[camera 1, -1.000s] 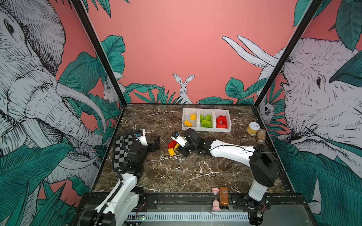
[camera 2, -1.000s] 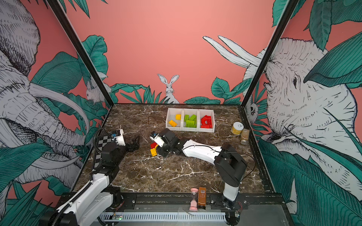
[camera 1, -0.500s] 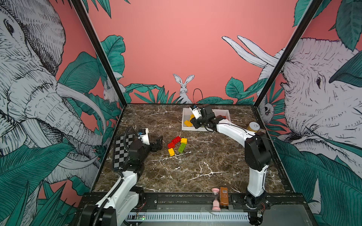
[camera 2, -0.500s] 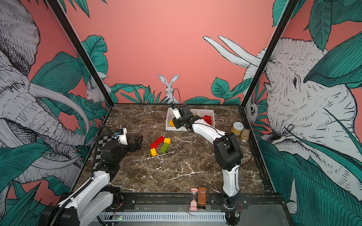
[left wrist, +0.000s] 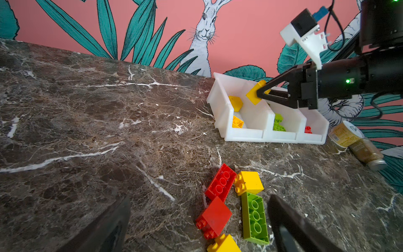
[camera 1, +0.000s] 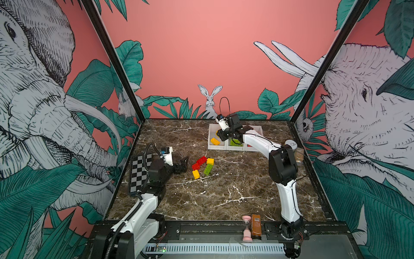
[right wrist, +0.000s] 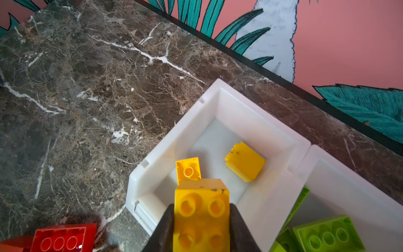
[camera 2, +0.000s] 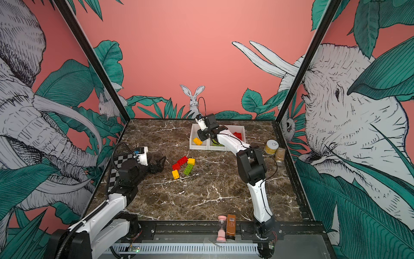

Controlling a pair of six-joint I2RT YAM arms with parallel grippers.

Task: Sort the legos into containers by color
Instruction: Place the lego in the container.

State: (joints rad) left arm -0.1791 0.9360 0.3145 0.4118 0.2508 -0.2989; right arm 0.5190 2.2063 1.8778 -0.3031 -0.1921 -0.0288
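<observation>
Right claw (right wrist: 201, 207) carried yellow brick (right wrist: 202, 229) over three bins (left wrist: 244, 132); five legos (left wrist: 220, 182) loose.

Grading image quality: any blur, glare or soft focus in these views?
Right wrist view: the held yellow brick and the dark fingers gripping it are soft, the white bin behind sharper. Left wrist view: the near fingers are blurred, the loose bricks crisp. Both top views: even light, no glare.

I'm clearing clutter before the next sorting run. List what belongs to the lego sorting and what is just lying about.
Belongs:
- yellow brick held by the right gripper
- five loose bricks, unsorted
- three joined white bins, part-filled

Lying about:
- yellow-labelled jar
- glass jar beside it
- checkerboard
- pink hourglass
- brown bottle
</observation>
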